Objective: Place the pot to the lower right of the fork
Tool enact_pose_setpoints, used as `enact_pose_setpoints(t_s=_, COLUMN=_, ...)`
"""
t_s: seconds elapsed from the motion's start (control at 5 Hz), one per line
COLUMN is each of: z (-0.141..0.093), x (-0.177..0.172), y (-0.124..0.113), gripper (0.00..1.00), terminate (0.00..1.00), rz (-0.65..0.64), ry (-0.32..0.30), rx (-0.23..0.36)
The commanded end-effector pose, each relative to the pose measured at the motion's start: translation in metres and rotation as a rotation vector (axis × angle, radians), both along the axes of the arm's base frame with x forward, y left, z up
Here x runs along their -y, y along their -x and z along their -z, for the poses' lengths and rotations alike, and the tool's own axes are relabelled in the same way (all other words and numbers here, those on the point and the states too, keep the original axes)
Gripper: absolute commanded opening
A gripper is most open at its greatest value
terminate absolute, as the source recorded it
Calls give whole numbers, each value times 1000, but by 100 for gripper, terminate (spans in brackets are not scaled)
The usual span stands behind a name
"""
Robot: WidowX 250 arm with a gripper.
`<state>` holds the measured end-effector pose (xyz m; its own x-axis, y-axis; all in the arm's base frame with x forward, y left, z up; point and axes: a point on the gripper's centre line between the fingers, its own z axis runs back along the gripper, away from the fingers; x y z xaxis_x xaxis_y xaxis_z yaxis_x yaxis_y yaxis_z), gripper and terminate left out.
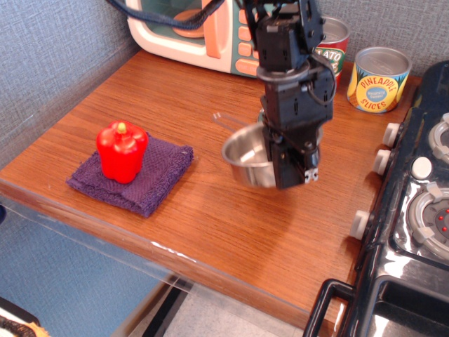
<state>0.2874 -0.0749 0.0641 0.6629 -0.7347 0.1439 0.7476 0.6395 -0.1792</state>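
Transport step: fingers [291, 175] clamped on pot [249, 153] rim; fork hidden. Next: lower onto bench [210, 210], release.

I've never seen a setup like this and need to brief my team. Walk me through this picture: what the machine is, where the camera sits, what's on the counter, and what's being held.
The dark jointed thing hanging down in the middle is a robot arm; its end is a gripper, a two-fingered clamp. The one camera looks down at a toy kitchen from the front, slightly above.

The gripper is shut on the rim of a small shiny pot, holding it over the wooden counter.

On the counter: a red pepper sitting on a folded purple cloth at the left, a toy microwave at the back, and a tomato can and a pineapple can at the back right. A toy stove borders the right edge. The fork is hidden behind the arm and pot.
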Motion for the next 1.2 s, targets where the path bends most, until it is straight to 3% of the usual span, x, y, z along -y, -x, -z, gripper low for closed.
enact_pose_setpoints(t_s=0.0, z=-2, x=13, y=-4, gripper=0, terminate=0, rz=144, ry=33, rx=24)
enact_pose_setpoints(t_s=0.2, z=10, x=17, y=0, gripper=0, terminate=0, rz=166, ry=26, rx=-24)
enact_pose_setpoints(t_s=0.4, z=18, x=17, y=0, gripper=100, terminate=0, rz=144, ry=-13, rx=-45)
enact_pose_setpoints(t_s=0.6, z=21, x=14, y=0, gripper=100, terminate=0, rz=98, ry=-20, rx=-77)
enact_pose_setpoints(t_s=0.8, z=14, x=8, y=2, gripper=100, terminate=0, rz=57, ry=-15, rx=-61)
enact_pose_setpoints(t_s=1.0, z=-19, x=-4, y=6, gripper=100, terminate=0, rz=-66, ry=12, rx=38)
